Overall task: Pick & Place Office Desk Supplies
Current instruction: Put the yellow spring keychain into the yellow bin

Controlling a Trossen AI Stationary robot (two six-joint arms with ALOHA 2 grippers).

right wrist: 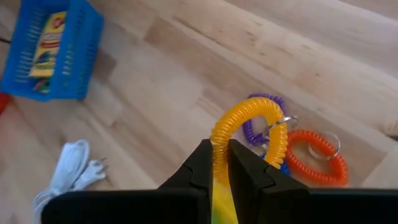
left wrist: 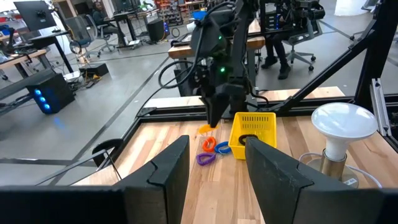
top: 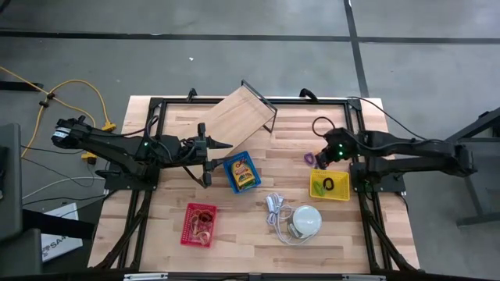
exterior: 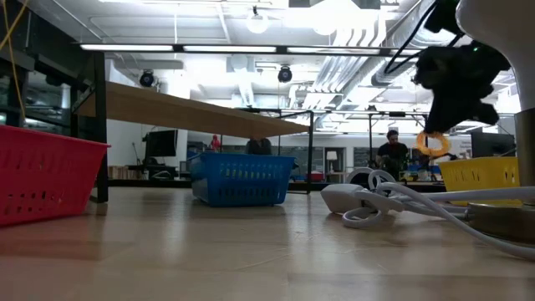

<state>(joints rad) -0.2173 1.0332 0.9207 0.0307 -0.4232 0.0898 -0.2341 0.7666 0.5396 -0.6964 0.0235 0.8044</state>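
My right gripper [right wrist: 219, 149] is shut on a yellow coil ring [right wrist: 249, 121] and hovers near the table's right side [top: 320, 159], beside the yellow basket [top: 330, 186]. Below it, purple [right wrist: 264, 124], orange [right wrist: 316, 155] and blue [left wrist: 222, 148] coil rings lie flat on the wood. A blue basket [top: 242, 172] holds a yellow printed packet [right wrist: 48, 28]. The red basket [top: 198, 225] holds tan rubber bands. My left gripper [left wrist: 214, 174] waits open and level at the table's left [top: 207, 160], holding nothing. My right gripper pinches one side of the yellow coil ring [right wrist: 222, 140] between its two fingers, which slant down from the table's right side. The ring [exterior: 433, 144] hangs below the fingers, lifted clear of the table.
A white dome [top: 305, 221] with its white cord and plug [top: 275, 207] sits near the front, between the red and yellow baskets. A tilted wooden board on a black frame [top: 238, 117] stands at the back. Bare wood lies between the blue basket and the coil rings.
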